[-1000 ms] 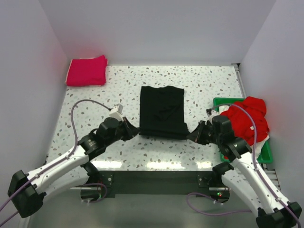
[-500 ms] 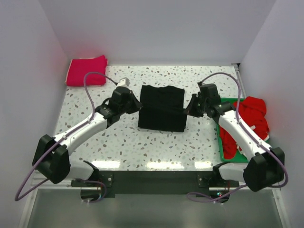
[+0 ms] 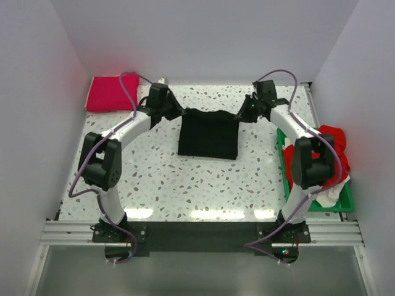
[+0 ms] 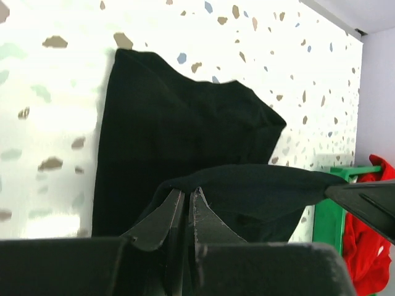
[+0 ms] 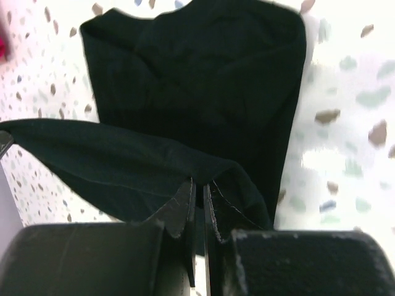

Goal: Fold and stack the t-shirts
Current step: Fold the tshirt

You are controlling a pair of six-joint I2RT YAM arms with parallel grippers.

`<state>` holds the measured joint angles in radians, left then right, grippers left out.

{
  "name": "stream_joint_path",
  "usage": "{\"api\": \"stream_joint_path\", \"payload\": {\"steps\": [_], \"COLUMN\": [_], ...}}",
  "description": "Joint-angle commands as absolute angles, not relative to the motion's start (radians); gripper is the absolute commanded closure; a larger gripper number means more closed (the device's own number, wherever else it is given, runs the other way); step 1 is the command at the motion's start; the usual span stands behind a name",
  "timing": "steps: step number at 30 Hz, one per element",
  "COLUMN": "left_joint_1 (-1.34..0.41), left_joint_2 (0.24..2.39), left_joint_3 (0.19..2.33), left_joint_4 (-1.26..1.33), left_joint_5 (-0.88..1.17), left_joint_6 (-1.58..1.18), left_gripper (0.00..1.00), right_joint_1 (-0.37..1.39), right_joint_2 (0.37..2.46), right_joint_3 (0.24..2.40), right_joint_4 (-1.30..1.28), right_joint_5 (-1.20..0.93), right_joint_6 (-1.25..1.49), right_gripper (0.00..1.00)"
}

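the black t-shirt [image 3: 208, 134] lies just above the middle of the top view, a matte dark rectangle folded on the speckled table [image 3: 185, 185], with its far edge lifted in a taut band. the left gripper [image 3: 177, 113] is pinched tight on that edge's left corner, and the right gripper [image 3: 244, 115] on its right corner. a folded magenta t-shirt [image 3: 110, 94] sits at the upper left. a crumpled red t-shirt [image 3: 324, 148] fills the green tray [image 3: 347, 200] at the right.

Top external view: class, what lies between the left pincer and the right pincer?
The black t-shirt: its raised edge spans from the left pincer to the right pincer, both shut on it, as the top view shows.
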<state>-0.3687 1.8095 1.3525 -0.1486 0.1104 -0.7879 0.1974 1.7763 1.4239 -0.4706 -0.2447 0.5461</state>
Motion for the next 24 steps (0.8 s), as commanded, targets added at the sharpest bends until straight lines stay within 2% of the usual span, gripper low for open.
{"api": "stream_joint_path", "payload": {"steps": [1,5,12,16,17,19,20,22,23,24], "left_joint_1": [-0.324,-0.273,-0.225,-0.225,-0.225,-0.221,-0.215,-0.209,-0.203,-0.201], "left_joint_2": [1.91,2.043,2.216,2.284,2.296,2.296,2.289,2.266,2.231,2.211], "left_joint_3": [1.472,1.572,1.722,1.798,1.804,1.796,1.792,1.752,1.732,1.688], "left_joint_4": [-0.087,-0.026,0.15,0.186,0.196,0.221,0.228,0.254,0.261,0.259], "left_joint_5": [0.19,0.276,0.406,0.469,0.474,0.474,0.479,0.479,0.468,0.459], "left_joint_6": [-0.758,-0.75,-0.796,-0.805,-0.805,-0.804,-0.802,-0.799,-0.798,-0.778], "left_gripper": [1.0,0.99,0.92,0.67,0.55,0.46,0.42,0.4,0.4,0.4], "right_joint_1": [0.167,0.153,0.123,0.115,0.114,0.1,0.094,0.087,0.087,0.089], "right_joint_2": [1.9,2.084,2.218,2.25,2.256,2.258,2.257,2.237,2.226,2.211], "right_joint_3": [1.558,1.679,1.847,1.884,1.887,1.879,1.878,1.873,1.873,1.865], "right_joint_4": [-0.405,-0.394,-0.391,-0.391,-0.388,-0.376,-0.371,-0.376,-0.397,-0.403], "right_joint_5": [-0.325,-0.348,-0.364,-0.344,-0.339,-0.334,-0.333,-0.315,-0.298,-0.254], "right_joint_6": [0.551,0.563,0.595,0.607,0.612,0.627,0.629,0.611,0.594,0.565], "right_gripper": [1.0,1.0,1.0,0.97,0.94,0.88,0.75,0.58,0.46,0.41]}}
